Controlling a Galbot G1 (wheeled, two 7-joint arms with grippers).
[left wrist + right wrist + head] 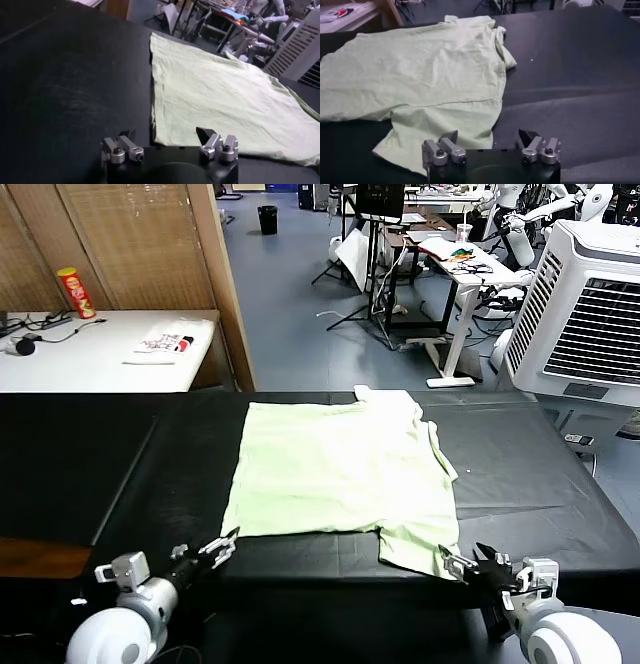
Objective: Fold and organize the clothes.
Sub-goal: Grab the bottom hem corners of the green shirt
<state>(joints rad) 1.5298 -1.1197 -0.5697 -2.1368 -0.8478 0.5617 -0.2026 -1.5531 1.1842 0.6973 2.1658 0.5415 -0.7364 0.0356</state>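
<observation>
The pale green shirt [340, 474] is spread flat on the black table [120, 474], roughly at the middle of it, with the collar turned toward the robot's right side and a sleeve [415, 549] hanging toward the near edge. Its long axis is laid across the table, from left to right, so the hem is found on the robot's left and the neck on its right.

The left gripper [222, 548] is held low at the near edge, just off the shirt's near-left corner; its fingers are seen spread wide in the left wrist view, with nothing between them, and the cloth's corner lies just ahead of them. The right gripper [462, 565] is likewise spread and empty — it is poised just beside the near sleeve, whose edge is seen just ahead of its fingers in the right wrist view.

Neither gripper is touching the cloth yet. The shirt lies forward of both — away from the robot — so a first fold would probably be started by a short reach forward and down at the near edge, each arm taking the end on its own side. The right arm is judged slightly nearer to cloth, since the sleeve juts toward it.
</observation>
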